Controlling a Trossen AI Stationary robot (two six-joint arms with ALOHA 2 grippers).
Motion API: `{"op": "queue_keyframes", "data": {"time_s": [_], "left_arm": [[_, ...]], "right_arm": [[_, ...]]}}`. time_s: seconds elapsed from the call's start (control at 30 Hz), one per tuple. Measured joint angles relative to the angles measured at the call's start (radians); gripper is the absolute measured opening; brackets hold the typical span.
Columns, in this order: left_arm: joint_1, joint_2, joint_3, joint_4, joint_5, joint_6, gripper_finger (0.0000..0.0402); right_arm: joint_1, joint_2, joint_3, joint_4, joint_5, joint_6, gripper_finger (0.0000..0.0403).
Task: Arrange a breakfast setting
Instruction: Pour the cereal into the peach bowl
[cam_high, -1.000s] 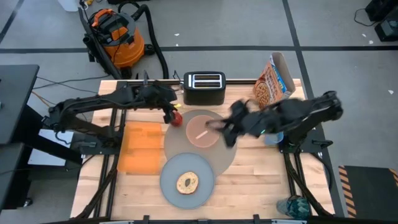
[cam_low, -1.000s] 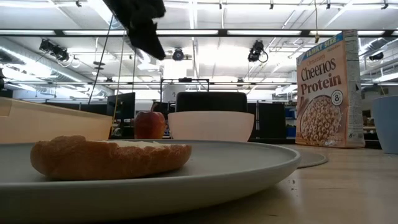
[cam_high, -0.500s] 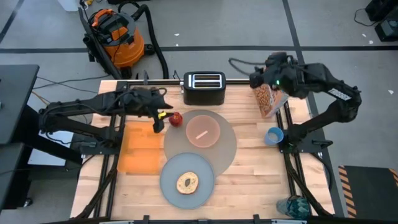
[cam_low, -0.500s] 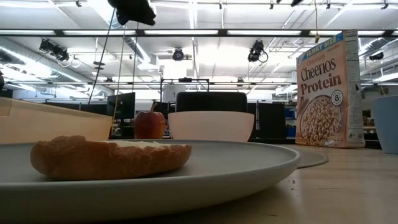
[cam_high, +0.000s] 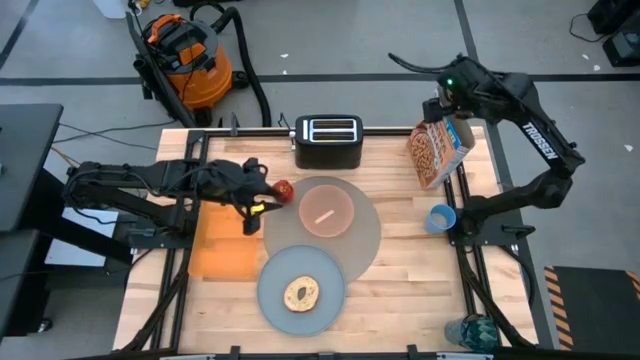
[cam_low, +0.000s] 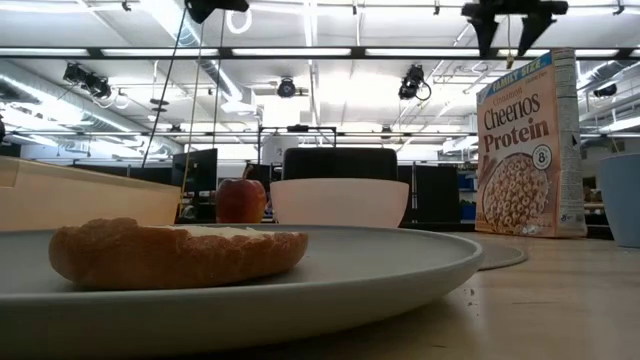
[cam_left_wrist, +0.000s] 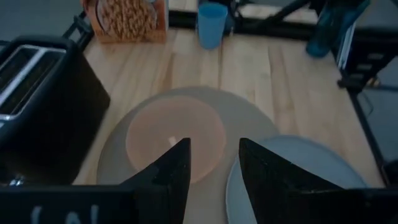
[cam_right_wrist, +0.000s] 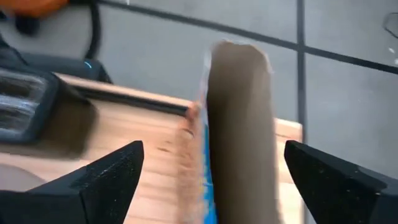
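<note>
A pale pink bowl (cam_high: 327, 210) holding a pale stick-like utensil (cam_high: 325, 213) stands on the round grey placemat (cam_high: 365, 240). The red apple (cam_high: 283, 190) sits at the mat's far left rim. The grey-blue plate (cam_high: 275, 285) with round toasted bread (cam_high: 301, 293) overlaps the mat's near edge. The orange bin (cam_high: 225, 235) lies left of the mat, and the blue cup (cam_high: 439, 218) stands to its right. My left gripper (cam_high: 252, 208) hovers open, left of the apple, with nothing between its fingers (cam_left_wrist: 174, 171). My right gripper (cam_high: 447, 100) hangs wide open above the cereal box (cam_high: 438, 150).
The black toaster (cam_high: 328, 140) stands at the far edge behind the bowl. The tall cereal box (cam_low: 525, 140) stands at the far right corner, its top (cam_right_wrist: 239, 124) between my right fingers but apart from them. Bare wood lies at the near right.
My right gripper has swung from over the bowl toward the table's far right corner and now hangs above the cereal box. My left gripper has moved toward the table's near edge and risen a little. The apple has stayed in place.
</note>
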Motion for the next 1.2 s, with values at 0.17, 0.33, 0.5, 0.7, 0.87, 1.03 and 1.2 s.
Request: {"op": "queue_keyframes", "data": {"time_s": [0.17,0.33,0.5,0.7,0.87,1.03,1.2], "left_arm": [[0.006,0.017,-0.001,0.071,-0.001,-0.015,0.0144],[0.01,0.027,-0.001,0.167,-0.001,-0.012,0.0144],[0.011,0.04,-0.001,0.292,-0.007,-0.01,0.0144],[0.012,0.06,-0.002,0.358,-0.022,-0.009,0.0144],[0.016,0.074,-0.001,0.347,-0.023,-0.014,0.0144],[0.032,0.072,0.0,0.316,-0.022,-0.029,0.0144],[0.073,0.086,0.0,0.317,-0.024,-0.013,0.0144]], "right_arm": [[-0.121,0.0,-0.067,-0.008,-0.009,-0.035,0.0391],[-0.191,-0.001,-0.155,-0.006,-0.138,-0.064,0.0392],[-0.197,-0.006,-0.207,-0.005,-0.154,-0.08,0.0387],[-0.197,-0.005,-0.236,0.022,-0.305,-0.054,0.0365],[-0.186,-0.004,-0.289,0.057,-0.328,-0.024,0.0314],[-0.134,-0.004,-0.306,0.087,-0.27,-0.023,0.0218],[-0.065,-0.005,-0.306,0.078,-0.226,-0.058,0.0078]]}}
